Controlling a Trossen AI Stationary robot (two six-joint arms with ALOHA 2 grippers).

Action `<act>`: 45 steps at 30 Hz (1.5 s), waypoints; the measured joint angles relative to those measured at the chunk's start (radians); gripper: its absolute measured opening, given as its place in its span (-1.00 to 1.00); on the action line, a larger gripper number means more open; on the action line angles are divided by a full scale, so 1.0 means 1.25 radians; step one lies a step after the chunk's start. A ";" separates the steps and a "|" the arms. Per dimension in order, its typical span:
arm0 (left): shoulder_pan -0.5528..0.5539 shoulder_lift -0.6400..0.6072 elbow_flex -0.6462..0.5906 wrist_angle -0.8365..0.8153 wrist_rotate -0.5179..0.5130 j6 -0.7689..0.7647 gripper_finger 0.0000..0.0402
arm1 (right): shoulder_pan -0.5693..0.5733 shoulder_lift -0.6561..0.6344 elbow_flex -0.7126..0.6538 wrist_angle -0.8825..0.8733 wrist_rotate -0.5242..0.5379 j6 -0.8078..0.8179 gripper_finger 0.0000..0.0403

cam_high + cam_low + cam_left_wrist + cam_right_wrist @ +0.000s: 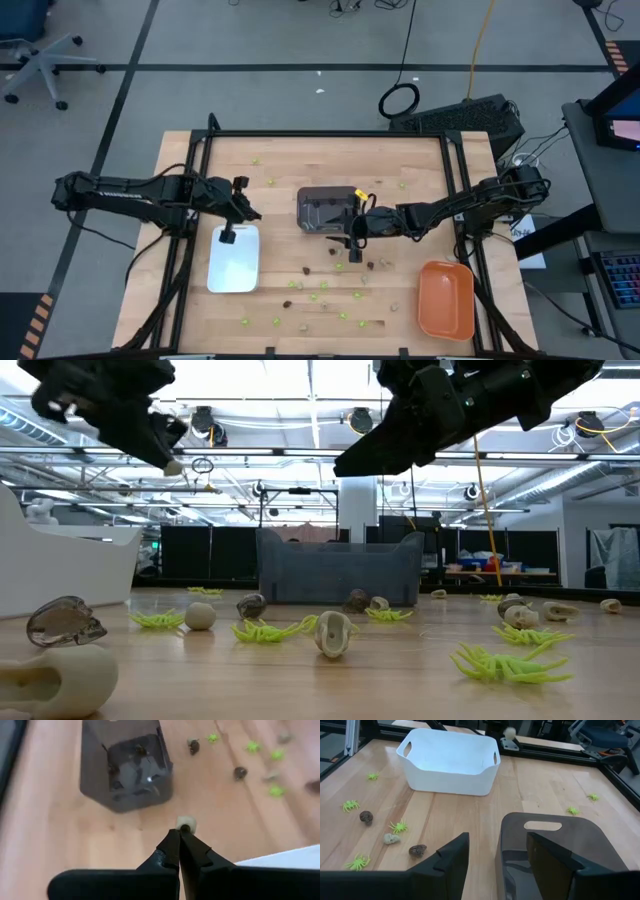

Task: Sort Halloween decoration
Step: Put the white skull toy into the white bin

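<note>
Halloween decoration pieces lie scattered on the wooden table: lime-green spiders, dark skulls and pale tan ones. My left gripper hangs above the table between the white tray and the dark grey tray. It is shut on a pale tan trinket. My right gripper stands open above the dark grey tray's near right corner with nothing between its fingers. The dark grey tray has a few dark pieces in it. My left gripper pinches the small pale tan trinket between the free ends of its two fingers. The fingers slant downward, coming from the table's left side. The trinket is lifted clear of the table and sticks out just past the fingertips.
An orange tray stands at the near right corner of the table. A black frame runs around the table's far and side edges. Loose pieces cover the near middle of the table, between the white tray and the orange tray.
</note>
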 joint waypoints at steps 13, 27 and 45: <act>-0.195 -0.047 0.002 -0.111 0.064 -0.393 -1.00 | 0.000 0.000 0.000 -0.035 0.000 -0.002 -0.09; -0.276 0.077 0.002 -0.200 0.082 -0.590 -1.00 | 0.000 0.000 0.000 -0.043 -0.002 0.014 -0.09; -0.293 0.106 0.002 -0.199 -0.007 -0.664 -0.66 | 0.006 -0.142 0.000 -0.296 -0.046 0.105 -0.09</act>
